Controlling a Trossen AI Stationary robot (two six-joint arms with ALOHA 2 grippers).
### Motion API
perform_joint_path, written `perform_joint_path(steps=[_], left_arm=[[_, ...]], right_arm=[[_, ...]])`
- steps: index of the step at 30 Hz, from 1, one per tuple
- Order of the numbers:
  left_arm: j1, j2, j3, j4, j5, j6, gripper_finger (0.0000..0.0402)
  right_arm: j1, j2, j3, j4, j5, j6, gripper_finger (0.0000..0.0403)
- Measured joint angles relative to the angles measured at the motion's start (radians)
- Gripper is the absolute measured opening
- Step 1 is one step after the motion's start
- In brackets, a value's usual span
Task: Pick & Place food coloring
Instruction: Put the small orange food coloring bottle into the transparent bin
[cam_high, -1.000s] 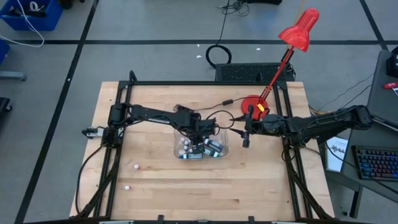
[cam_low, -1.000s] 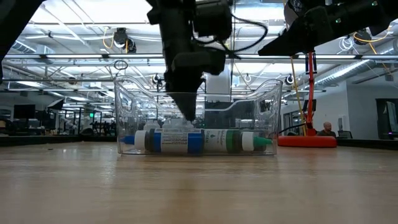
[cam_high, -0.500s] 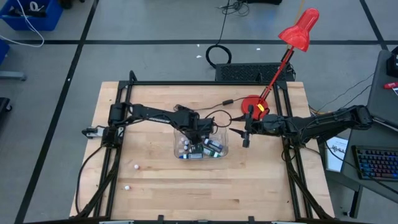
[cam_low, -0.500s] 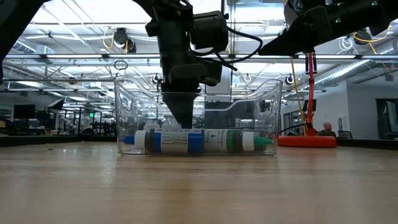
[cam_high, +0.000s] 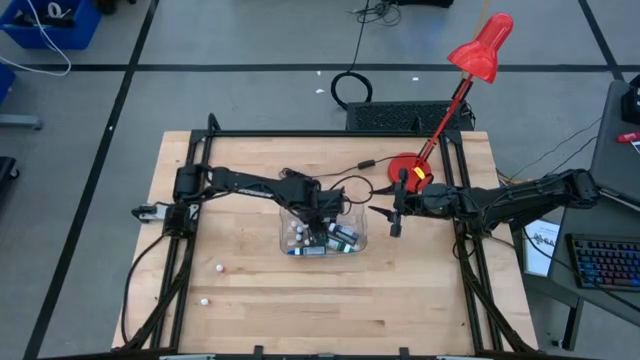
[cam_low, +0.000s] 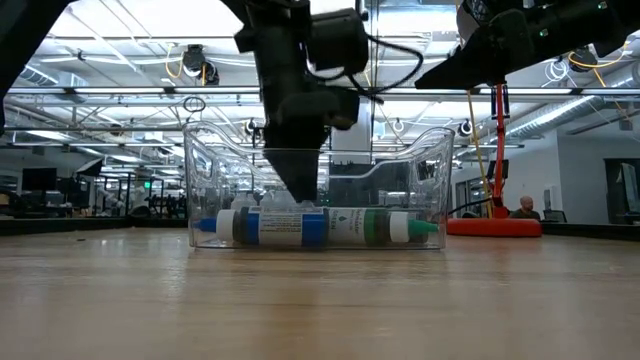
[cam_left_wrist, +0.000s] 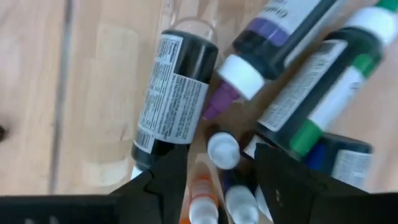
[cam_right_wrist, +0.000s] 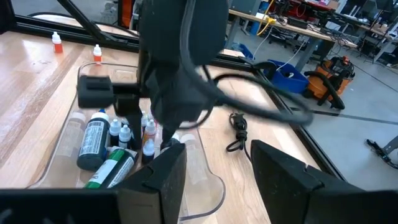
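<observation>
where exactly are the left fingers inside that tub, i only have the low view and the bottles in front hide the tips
Observer: In its wrist view the left gripper stands open, with several small white-capped food coloring bottles in the gap between its fingers.
Operator: any bottles not in the tub yet
Observer: Yes. The high view shows two loose small bottles on the table, outside the clear tub, toward the left arm's side and the front edge.
Operator: and where's the right arm
Observer: From above, the right gripper waits outside the tub on its right side, open and empty.
</observation>
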Motion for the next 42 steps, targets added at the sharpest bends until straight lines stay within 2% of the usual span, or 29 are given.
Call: perform_joint_path(steps=[7,11,15,22,27,32,37,42], left_arm=[[-0.01,-0.123,0.073,-0.207,-0.026,-0.061,0.0201],[-0.074,-0.252,0.039,-0.402,-0.129,-0.237,0.0202],[-0.205,-0.399,-0.08,-0.481,-0.19,-0.52,0.0202],[-0.475,-0.573,-0.334,-0.482,-0.231,-1.204,0.0202],[-0.594,-0.585,-0.466,-0.475,-0.143,-1.504,0.0202],[-0.64,-0.585,-0.563,-0.397,-0.094,-1.605,0.0202],[-0.653,-0.584,-0.651,-0.299,0.032,-1.607,0.0202],[-0.651,-0.585,-0.694,-0.277,0.058,-1.591,0.0202]], right_arm=[[0.0,0.0,0.0,0.0,0.001,0.0,0.0171],[0.0,0.0,0.0,0.0,0.001,0.0,0.0171],[0.0,0.0,0.0,-0.003,0.001,0.0,0.0171],[0.0,0.0,0.0,-0.004,0.001,-0.001,0.0171],[0.0,0.0,0.0,-0.003,0.0,-0.002,0.0171],[0.0,0.0,0.0,0.0,0.0,-0.003,0.0171],[0.0,0.0,0.0,0.0,0.0,0.006,0.0171],[0.0,0.0,0.0,0.004,0.0,0.007,0.0171]])
